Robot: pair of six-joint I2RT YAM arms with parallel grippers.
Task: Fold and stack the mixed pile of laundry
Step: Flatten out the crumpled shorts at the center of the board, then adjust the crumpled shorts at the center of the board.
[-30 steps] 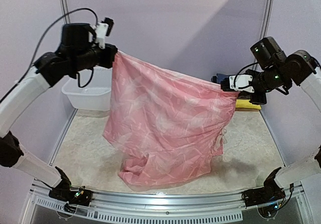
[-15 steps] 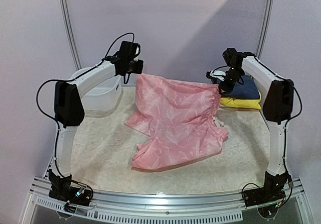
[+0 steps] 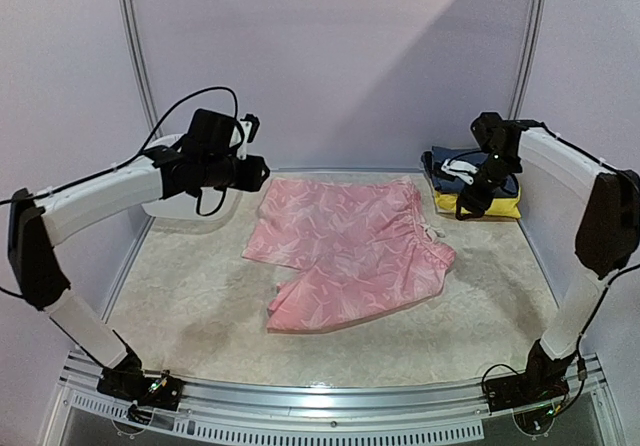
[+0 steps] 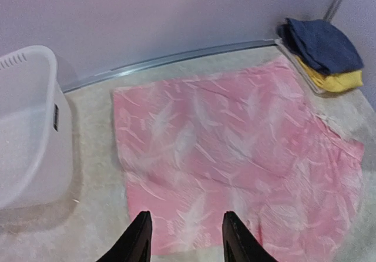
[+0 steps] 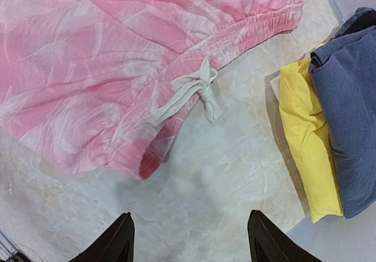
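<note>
The shorts (image 3: 350, 251) lie flat in the middle of the table (image 3: 190, 306), so I think the job now is the fold. Both arms should come down together. The left gripper (image 4: 187, 224) goes to the leg ends at 8 o'clock and the right gripper (image 5: 191, 229) to the thick waist at 3 o'clock. They grab both layers and lay the 6 o'clock half over the 12 o'clock half. Low and slow is best, as thin cloth may slide or bunch. Both grippers hang in the air with fingers wide apart and hold nothing. The shorts are pink with pale marks, thin and crinkly, and the 6 o'clock leg sticks out a bit crooked. The stack (image 5: 346, 115), navy on yellow, sits at 2 o'clock, the basket (image 4: 29, 127) at 10 o'clock. A small white string (image 5: 194, 94) is tied in a bow at the waist.
</note>
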